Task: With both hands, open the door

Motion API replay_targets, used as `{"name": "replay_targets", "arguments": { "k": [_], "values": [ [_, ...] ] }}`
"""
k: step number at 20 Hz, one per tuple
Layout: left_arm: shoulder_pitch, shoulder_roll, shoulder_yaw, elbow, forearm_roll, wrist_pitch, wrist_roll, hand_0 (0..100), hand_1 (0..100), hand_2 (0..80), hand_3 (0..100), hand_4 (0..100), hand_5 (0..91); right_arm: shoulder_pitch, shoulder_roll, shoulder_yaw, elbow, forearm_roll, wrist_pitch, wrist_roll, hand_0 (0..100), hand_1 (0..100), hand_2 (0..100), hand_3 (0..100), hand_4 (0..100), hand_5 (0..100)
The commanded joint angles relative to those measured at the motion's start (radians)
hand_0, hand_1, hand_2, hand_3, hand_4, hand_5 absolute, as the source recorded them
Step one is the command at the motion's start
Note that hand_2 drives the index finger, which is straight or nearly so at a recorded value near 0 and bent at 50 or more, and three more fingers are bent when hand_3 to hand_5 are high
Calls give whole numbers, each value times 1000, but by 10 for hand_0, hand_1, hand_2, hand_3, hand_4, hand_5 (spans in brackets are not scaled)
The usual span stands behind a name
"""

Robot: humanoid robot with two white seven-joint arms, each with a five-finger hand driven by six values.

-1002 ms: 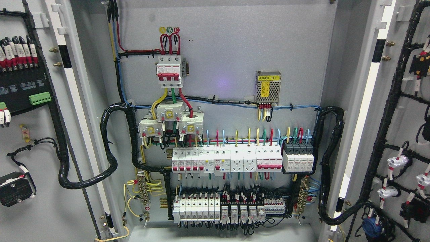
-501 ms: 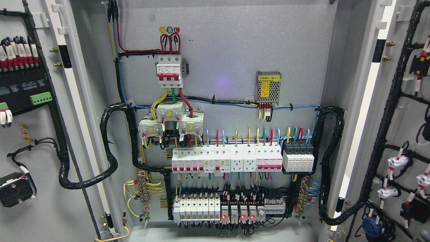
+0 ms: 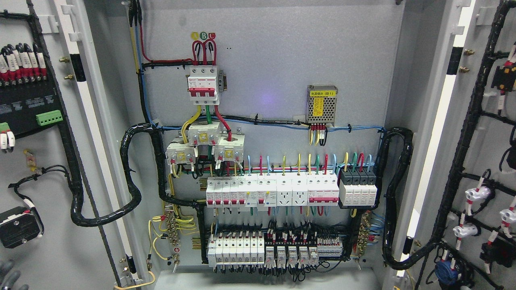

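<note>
Doors of electrical cabinet swung wide apart: left door [image 3: 48,169] filling picture's left side, right door [image 3: 483,161] filling its right, inner faces turned toward camera. Between them, back panel [image 3: 274,60] fully exposed, with red three-pole breaker [image 3: 203,85] up top, mesh-cased power supply [image 3: 321,104] to its right, rows of white breakers [image 3: 272,192] lower down. Black cable looms [image 3: 131,169] looping off both door edges into cabinet. Grey fingers of left hand [image 3: 10,276] just visible at bottom left corner, against left door's lower face; grip not discernible. Right hand out of view.
</note>
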Motion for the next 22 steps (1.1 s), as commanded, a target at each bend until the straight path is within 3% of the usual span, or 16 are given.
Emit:
{"name": "replay_targets", "arguments": {
  "k": [1,7,12,14,22],
  "values": [
    [41,-49,-243,-9,-99,-3,-2,0,0,0,0,0,0,6,1,142,108,42,-1,0,191,0,0,0,0,0],
    [65,-105,-376,75,-206,0,-2,0,0,0,0,0,0,6,4,195,292,137,-1,0,191,0,0,0,0,0],
    [67,-167,-421,255,-265,-3,-2,0,0,0,0,0,0,5,4,257,525,169,-1,1,191,0,0,0,0,0],
    [67,-204,-424,342,-315,-1,-2,0,0,0,0,0,0,3,8,277,619,193,-3,1,191,0,0,0,0,0],
    [18,-263,-464,721,-332,3,-3,0,0,0,0,0,0,-5,134,274,990,253,-4,3,191,0,0,0,0,0]
  ]
}}
